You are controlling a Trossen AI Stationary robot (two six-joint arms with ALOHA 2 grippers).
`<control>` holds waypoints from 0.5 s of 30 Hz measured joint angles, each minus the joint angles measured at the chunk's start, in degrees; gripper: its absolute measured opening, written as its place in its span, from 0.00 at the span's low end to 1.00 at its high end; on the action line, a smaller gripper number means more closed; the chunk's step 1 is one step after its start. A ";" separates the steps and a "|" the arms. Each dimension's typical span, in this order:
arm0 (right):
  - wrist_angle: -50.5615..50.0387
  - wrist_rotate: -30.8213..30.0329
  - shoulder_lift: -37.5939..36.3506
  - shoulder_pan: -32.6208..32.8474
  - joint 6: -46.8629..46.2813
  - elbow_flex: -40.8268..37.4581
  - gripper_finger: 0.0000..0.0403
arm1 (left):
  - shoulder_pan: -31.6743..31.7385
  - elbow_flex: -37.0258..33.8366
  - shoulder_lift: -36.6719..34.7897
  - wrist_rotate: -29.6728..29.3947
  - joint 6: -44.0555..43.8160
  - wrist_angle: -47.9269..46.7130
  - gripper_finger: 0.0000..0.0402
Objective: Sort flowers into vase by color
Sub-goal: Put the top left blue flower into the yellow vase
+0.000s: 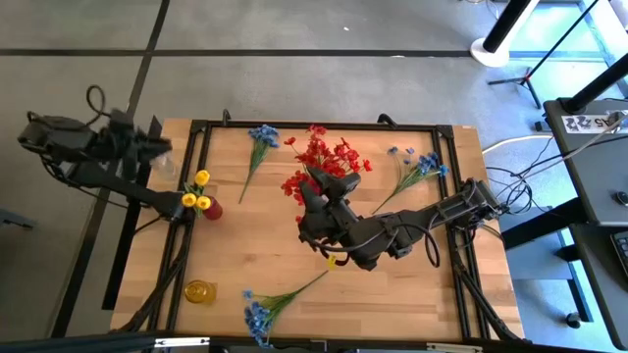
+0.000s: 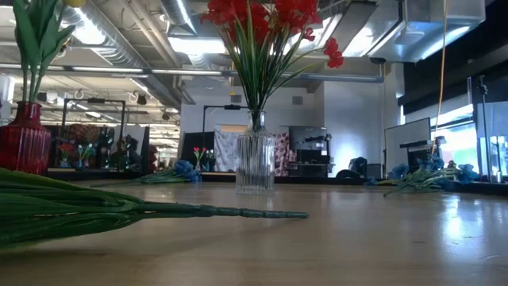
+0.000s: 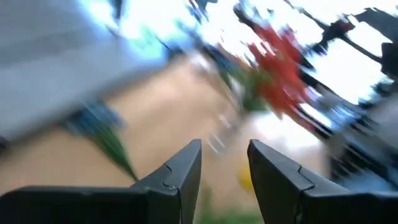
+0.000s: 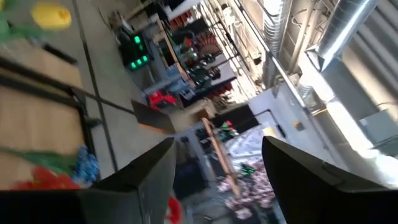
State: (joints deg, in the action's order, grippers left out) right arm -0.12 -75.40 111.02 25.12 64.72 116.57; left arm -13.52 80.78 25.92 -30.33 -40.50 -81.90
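Observation:
Red flowers (image 1: 324, 162) stand in a clear ribbed vase (image 2: 255, 163) at the table's middle. Yellow flowers (image 1: 196, 191) stand in a red vase (image 1: 212, 209), which is at the left in the low view (image 2: 24, 143). Blue sprays lie flat at the far edge (image 1: 260, 137), far right (image 1: 417, 167) and near edge (image 1: 260, 312). One yellow bloom (image 1: 331, 260) lies under the right arm. My right gripper (image 1: 316, 188) hovers beside the red flowers, open and empty (image 4: 217, 162). My left gripper (image 1: 157, 147) is at the far left corner, open (image 3: 224, 165).
A small amber vase (image 1: 199, 291) stands near the table's near left corner. A long green stem (image 2: 159, 210) lies across the foreground of the low view. Black frame rails (image 1: 324, 125) run along the table's edges. Bare wood (image 1: 245, 245) lies between the vases.

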 joint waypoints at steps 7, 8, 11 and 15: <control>-5.76 9.14 0.00 -0.02 -12.50 0.00 0.59 | -0.31 -14.52 3.34 -17.72 9.41 16.32 0.32; -6.80 11.00 0.00 -0.02 -13.87 0.00 0.59 | -0.20 -16.42 4.63 -20.14 8.33 17.73 0.32; -7.77 14.91 0.45 -0.02 -15.97 0.00 0.59 | 1.28 -18.45 9.45 -26.53 3.72 18.78 0.32; -7.78 15.88 0.91 0.00 -16.08 -0.04 0.59 | 7.09 -17.97 15.74 -23.42 4.44 23.63 0.32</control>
State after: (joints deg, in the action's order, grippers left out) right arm -7.89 -59.52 111.94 25.12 48.64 116.53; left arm -6.43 62.80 41.66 -53.75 -36.06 -58.28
